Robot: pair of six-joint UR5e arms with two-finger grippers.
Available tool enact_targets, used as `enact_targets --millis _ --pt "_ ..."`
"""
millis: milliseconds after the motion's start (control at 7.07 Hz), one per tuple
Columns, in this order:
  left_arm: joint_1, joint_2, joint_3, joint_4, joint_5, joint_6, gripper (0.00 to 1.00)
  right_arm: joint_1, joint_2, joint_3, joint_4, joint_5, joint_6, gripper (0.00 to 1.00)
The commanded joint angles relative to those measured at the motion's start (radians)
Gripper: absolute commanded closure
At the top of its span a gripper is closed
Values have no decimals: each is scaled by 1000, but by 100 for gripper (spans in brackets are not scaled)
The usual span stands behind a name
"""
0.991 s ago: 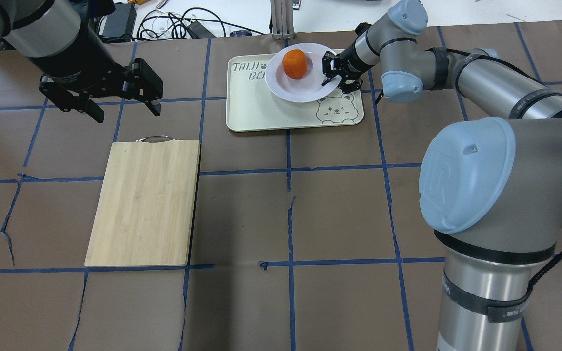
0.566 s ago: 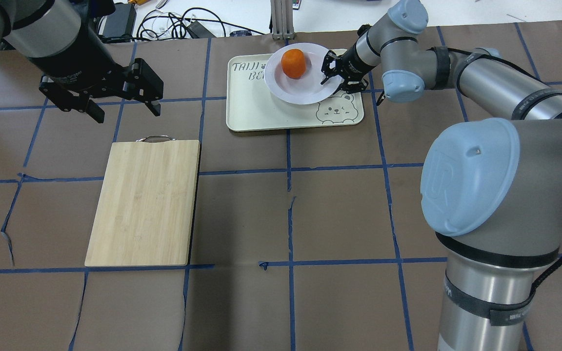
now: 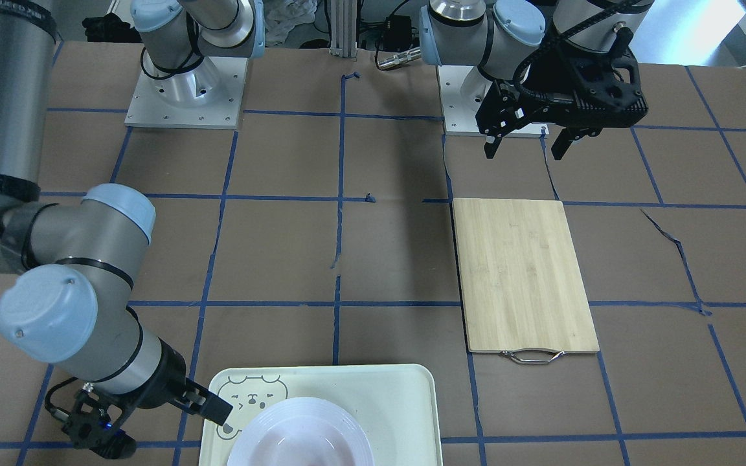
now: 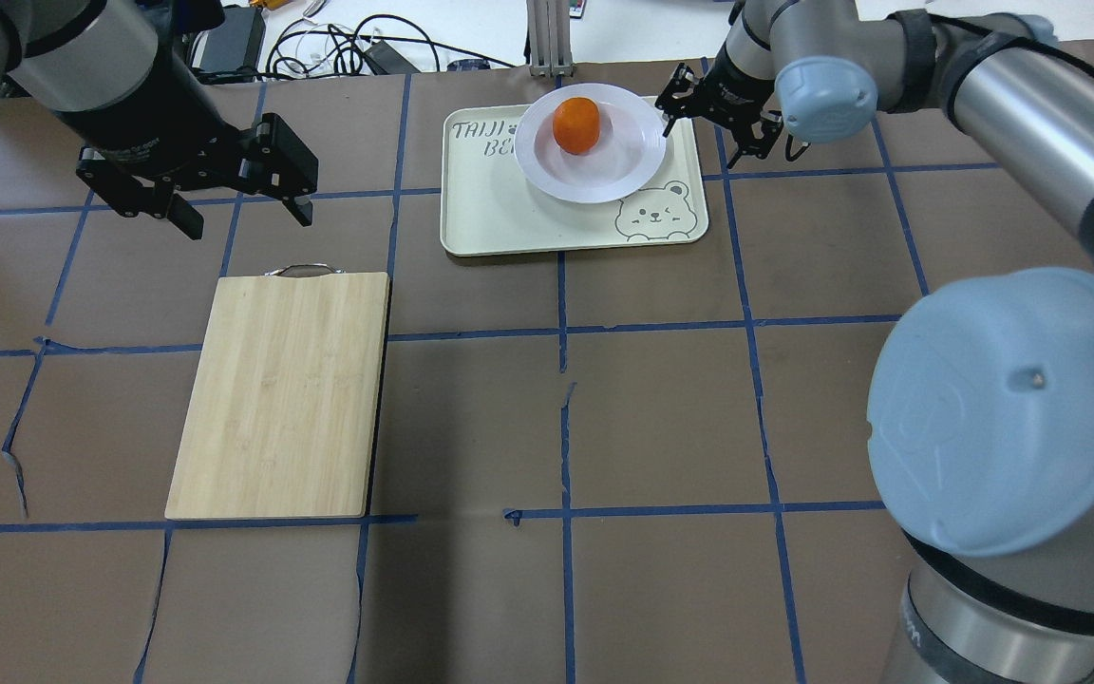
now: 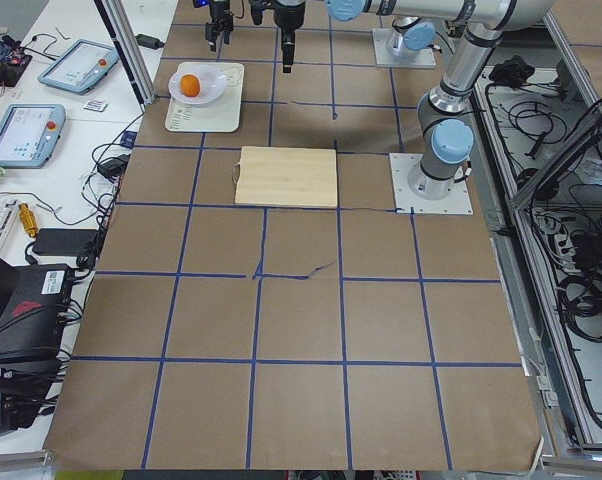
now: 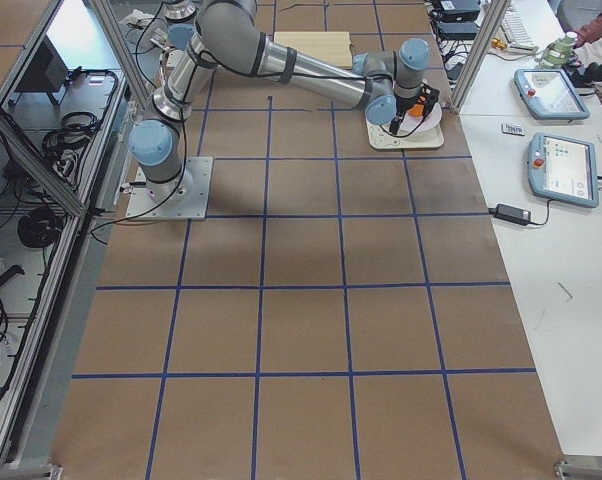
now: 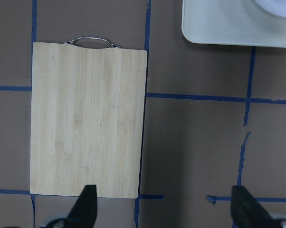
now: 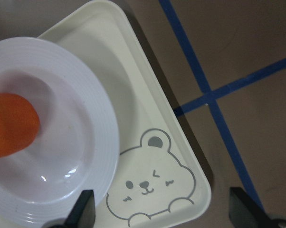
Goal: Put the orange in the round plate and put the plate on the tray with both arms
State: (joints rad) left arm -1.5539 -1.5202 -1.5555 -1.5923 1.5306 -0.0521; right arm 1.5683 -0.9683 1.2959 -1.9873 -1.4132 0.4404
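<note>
"Sitting in the round plate (image 4: 637, 160), the orange (image 4: 576, 124) lay on the tray (image 4: 490, 214), didn't it?"

"Yes. We saw the right gripper (image 4: 713, 133) spread wide and empty beside the tray's right edge. The left gripper (image 4: 248, 221), likewise apart and empty, hung beyond the cutting board (image 4: 281, 389), well clear."

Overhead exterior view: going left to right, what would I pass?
First the bamboo cutting board, then the tray carrying the round plate with the orange, then the right gripper at the tray's right edge.
</note>
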Motion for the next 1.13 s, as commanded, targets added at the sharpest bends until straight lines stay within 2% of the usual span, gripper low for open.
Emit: enact_targets --millis 0,283,425,708,991 --pt "0 0 0 0 -1 0 0 1 -212 -1 377 -127 -111 0" --pt "0 0 0 0 -1 0 0 34 -352 20 518 -129 -195 0" --pt "0 0 0 -1 -1 0 0 89 -409 52 534 -133 -212 0" --pt "0 0 0 -1 -1 0 0 69 -437 59 530 -150 -308 0" --pt "0 0 0 -1 -1 2 0 40 -477 59 532 -150 -313 0"
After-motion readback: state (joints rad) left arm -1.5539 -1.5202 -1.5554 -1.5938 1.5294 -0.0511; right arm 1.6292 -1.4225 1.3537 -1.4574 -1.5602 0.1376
